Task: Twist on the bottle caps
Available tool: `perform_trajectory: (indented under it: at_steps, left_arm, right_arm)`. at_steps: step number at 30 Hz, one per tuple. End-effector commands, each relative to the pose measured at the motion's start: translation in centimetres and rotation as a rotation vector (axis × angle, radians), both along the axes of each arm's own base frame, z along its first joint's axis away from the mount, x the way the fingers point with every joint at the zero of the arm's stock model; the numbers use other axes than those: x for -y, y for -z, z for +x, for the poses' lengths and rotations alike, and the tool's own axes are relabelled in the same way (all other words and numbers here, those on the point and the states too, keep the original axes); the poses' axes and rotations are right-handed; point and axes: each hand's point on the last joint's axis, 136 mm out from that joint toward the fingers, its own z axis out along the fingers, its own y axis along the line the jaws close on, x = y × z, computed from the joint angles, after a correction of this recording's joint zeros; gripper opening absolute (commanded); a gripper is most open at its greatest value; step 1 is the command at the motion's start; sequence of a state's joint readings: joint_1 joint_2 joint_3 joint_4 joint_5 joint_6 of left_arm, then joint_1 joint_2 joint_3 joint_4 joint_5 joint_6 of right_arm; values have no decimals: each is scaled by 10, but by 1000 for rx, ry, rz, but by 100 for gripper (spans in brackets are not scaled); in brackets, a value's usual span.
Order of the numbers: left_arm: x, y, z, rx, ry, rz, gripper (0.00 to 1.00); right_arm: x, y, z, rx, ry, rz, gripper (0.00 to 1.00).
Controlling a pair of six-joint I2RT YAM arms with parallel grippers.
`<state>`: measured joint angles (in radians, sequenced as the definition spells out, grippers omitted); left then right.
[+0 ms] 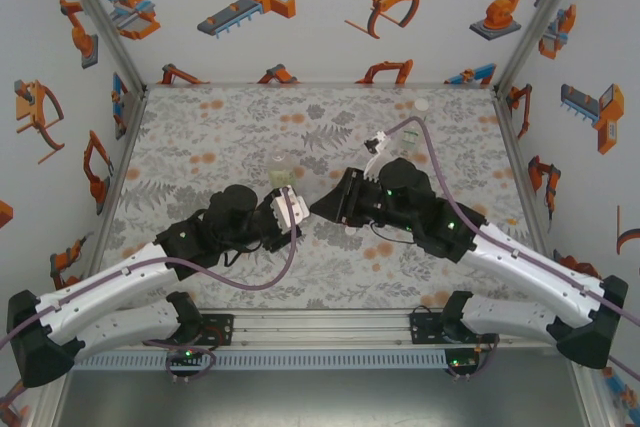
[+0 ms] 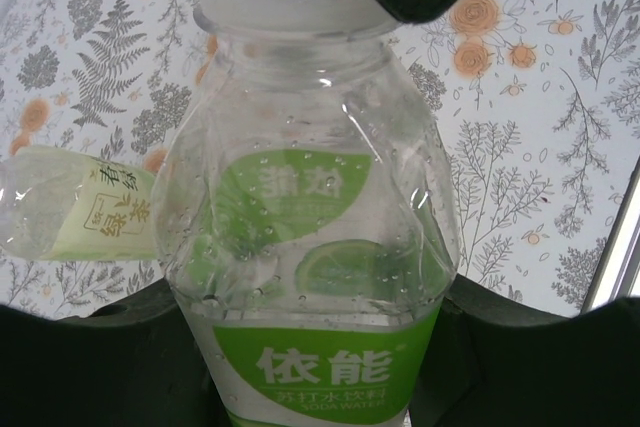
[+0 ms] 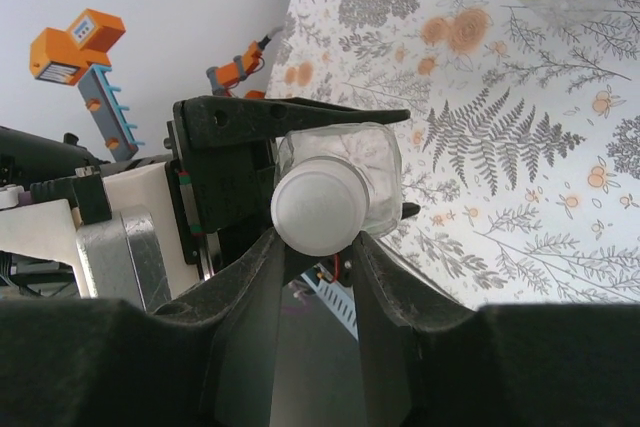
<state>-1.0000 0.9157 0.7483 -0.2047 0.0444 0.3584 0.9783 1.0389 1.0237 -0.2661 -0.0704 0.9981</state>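
Green-labelled and beaded with droplets, the soda-water bottle (image 2: 310, 247) lies sideways in the left claw (image 1: 290, 209), clamped round its body, I'd guess so it cannot spin. At that bottle's mouth the right claw (image 3: 318, 239) pinches the white cap (image 3: 318, 202), lined up for twisting on. Beyond the bottle a green-tea bottle (image 2: 90, 217) lies on the floral tabletop (image 1: 200, 127); farther off sits a loose cap (image 1: 423, 104).

Left arm (image 1: 110, 297) and right arm (image 1: 530, 262): white shells, black joints and wrists, a purple cable (image 1: 255, 285) looping along each, matte black fingers (image 3: 245, 297).
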Motion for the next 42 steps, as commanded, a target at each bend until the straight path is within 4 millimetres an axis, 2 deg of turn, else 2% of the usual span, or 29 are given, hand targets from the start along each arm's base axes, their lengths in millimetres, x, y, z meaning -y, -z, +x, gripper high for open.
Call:
perform_trajectory:
  at_steps: [1,8,14,19,22,28,34,38,39,40,42]
  left_arm:
    - [7,-8,-8,7,57,-24,0]
    - [7,-6,-12,-9,69,-24,0]
    - [7,-3,-12,-17,67,-17,0]
    - [6,-3,-10,-14,59,-11,0]
    - [7,-2,-10,-15,61,-10,0]
    - [8,0,-12,-27,77,-3,0]
    - [9,0,-12,-32,78,1,0]
    - [7,-2,-8,-23,51,-2,0]
    - [6,-3,-7,-20,44,-4,1]
    - [6,-4,-6,-17,36,-6,8]
    - [4,-5,-5,-13,24,-10,29]
  right_arm:
    - [-4,-14,0,13,-21,7,33]
    - [-8,-9,5,32,-34,-44,47]
    - [-10,-5,6,39,-45,-80,45]
    - [-8,-2,6,49,-52,-131,39]
    - [-5,-1,9,57,-45,-156,46]
    - [-9,-3,10,69,-61,-171,46]
    - [-13,-1,8,58,-85,-175,42]
    - [-13,-1,7,58,-91,-177,31]
    - [-12,-2,7,61,-90,-179,27]
    - [-12,-2,8,65,-88,-182,26]
    - [-9,-4,11,78,-80,-189,22]
